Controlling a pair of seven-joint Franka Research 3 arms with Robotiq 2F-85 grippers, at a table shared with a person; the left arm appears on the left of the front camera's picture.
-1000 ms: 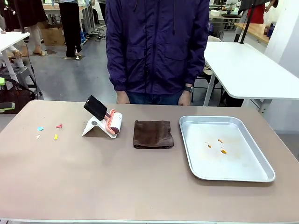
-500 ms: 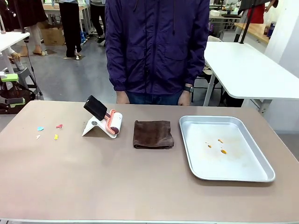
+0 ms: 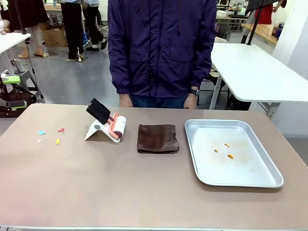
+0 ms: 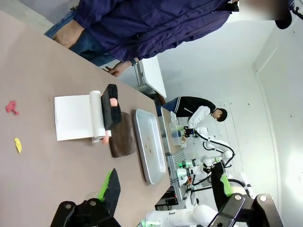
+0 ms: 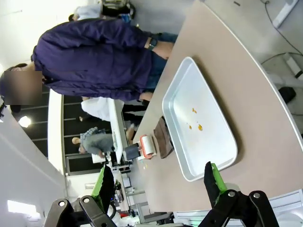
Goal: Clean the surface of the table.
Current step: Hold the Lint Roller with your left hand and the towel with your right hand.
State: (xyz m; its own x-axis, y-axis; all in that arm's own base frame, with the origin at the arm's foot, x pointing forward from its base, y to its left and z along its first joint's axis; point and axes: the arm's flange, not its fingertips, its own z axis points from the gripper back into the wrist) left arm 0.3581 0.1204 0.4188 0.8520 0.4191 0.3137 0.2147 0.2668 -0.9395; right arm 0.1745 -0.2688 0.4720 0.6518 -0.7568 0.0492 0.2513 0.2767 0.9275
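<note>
The brownish-tan table (image 3: 120, 192) carries small coloured scraps (image 3: 49, 136) at its far left. A lint roller with a black handle (image 3: 107, 123) rests on its white stand left of centre. Beside it lies a folded dark brown cloth (image 3: 158, 138). My left gripper (image 4: 163, 189) stands open at the table's left edge, with the roller (image 4: 102, 116), cloth (image 4: 122, 135) and scraps (image 4: 12, 109) ahead of it. My right gripper (image 5: 158, 182) stands open above the near right side, looking over the tray (image 5: 201, 130). Both hold nothing.
A shiny metal tray (image 3: 231, 153) with a few orange crumbs (image 3: 226, 151) sits at the right. A person in a purple jacket (image 3: 161, 48) stands at the far edge, hands at their sides. A white table (image 3: 255, 72) stands behind at the right.
None on the table. People walking in the background at the far left have shifted.
</note>
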